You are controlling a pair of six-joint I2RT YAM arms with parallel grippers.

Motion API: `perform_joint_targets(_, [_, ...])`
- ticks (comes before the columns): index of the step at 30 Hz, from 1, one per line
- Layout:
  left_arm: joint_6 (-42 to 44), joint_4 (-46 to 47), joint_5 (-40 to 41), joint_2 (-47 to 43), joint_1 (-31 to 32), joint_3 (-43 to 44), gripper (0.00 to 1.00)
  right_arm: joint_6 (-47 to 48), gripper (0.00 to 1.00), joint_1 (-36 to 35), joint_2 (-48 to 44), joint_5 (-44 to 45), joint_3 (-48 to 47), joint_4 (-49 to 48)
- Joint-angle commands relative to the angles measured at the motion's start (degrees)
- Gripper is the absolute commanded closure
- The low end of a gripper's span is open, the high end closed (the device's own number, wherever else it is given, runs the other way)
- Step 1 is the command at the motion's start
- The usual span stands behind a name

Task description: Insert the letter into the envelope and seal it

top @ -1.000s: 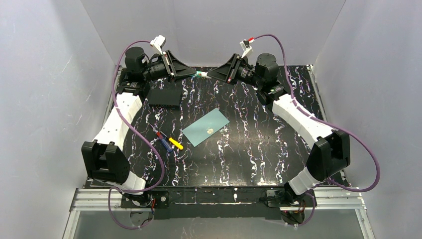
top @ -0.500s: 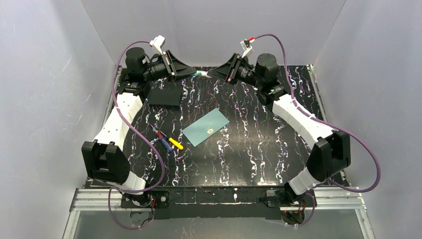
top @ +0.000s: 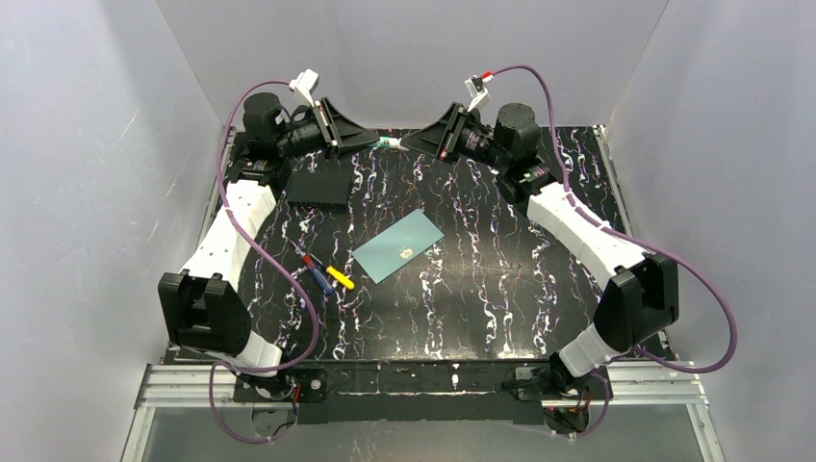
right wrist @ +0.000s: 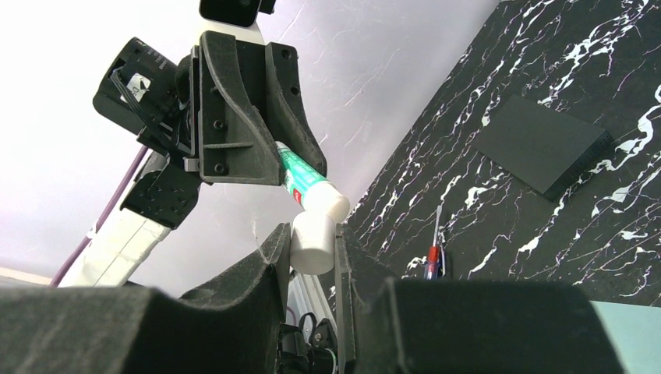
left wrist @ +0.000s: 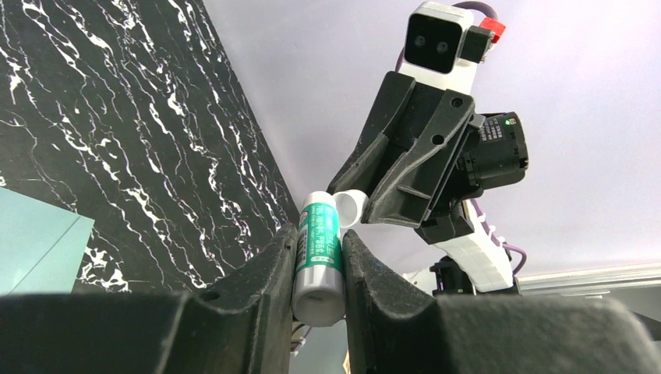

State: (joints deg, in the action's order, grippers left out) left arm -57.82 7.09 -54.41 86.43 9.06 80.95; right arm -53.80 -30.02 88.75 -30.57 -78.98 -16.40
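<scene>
At the middle of the black marbled surface [top: 500,279] a teal envelope [top: 396,246] is laid flat; the letter cannot be made out. Over the far edge, a green glue stick [left wrist: 319,226] is pinched in the jaws of the left gripper [left wrist: 319,261], and what seems its white cap [left wrist: 353,205] in those of the right gripper [right wrist: 310,238].

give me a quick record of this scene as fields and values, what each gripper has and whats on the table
left gripper: shut on glue stick, raised over the far edge of the table
right gripper: shut on white cap, beside the stick's end
envelope: teal, flat, mid-table, untouched
letter: not visible
screwdrivers: red, blue, yellow, left of envelope
black box: far left, under left arm
</scene>
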Motion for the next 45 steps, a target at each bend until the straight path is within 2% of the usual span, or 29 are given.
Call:
perform_joint_targets(1, [-1.54, 2.99, -2.64, -2.93, -0.13, -0.23, 1.0, 0.28, 0.83, -0.21, -0.56, -1.34, -1.2, -2.54])
perform_joint_targets(8, [-4.32, 6.66, -4.87, -2.71, -0.09, -0.49, 1.0, -0.4, 0.83, -0.21, 0.34, -1.67, -1.44, -3.9])
perform_joint_targets(14, [-9.98, 11.8, -7.5, -2.39, 0.12, -0.17, 1.0, -4.73, 0.83, -0.26, 0.9, -2.76, -1.34, -10.95])
perform_joint_targets(22, [-13.32, 14.12, -7.24, -2.14, 0.21, -0.48, 1.0, -7.31, 0.83, -0.13, 0.75, -1.57, -1.76, -15.45])
perform_joint_targets(28, [-14.79, 16.84, -10.45, -1.47, 0.26, 0.36, 1.0, -11.07, 0.83, -0.13, 2.2, -2.06, -1.74, -19.62])
perform_joint_targets(32, [-13.71, 17.94, -14.84, -0.36, 0.26, 0.55, 1.0, -13.43, 0.85, -0.1, 3.56, -8.5, -2.66, -23.84])
perform_joint_targets(36, [-12.05, 18.55, -16.08, -0.46, 0.39, 0.5, 1.0, -17.92, 0.93, -0.13, 6.32, -18.47, -3.56, -29.5])
perform_joint_targets(40, [-11.37, 18.54, -15.56, -0.43, 1.7, -0.45, 1.0, -20.05, 0.99, -0.34, 6.97, -20.2, -3.66, -31.0])
perform_joint_targets(45, [-10.76, 18.66, -13.86, -0.17, 5.29, -1.57, 1.0, -21.6, 0.99, -0.89, 7.98, -18.94, -4.58, -32.09])
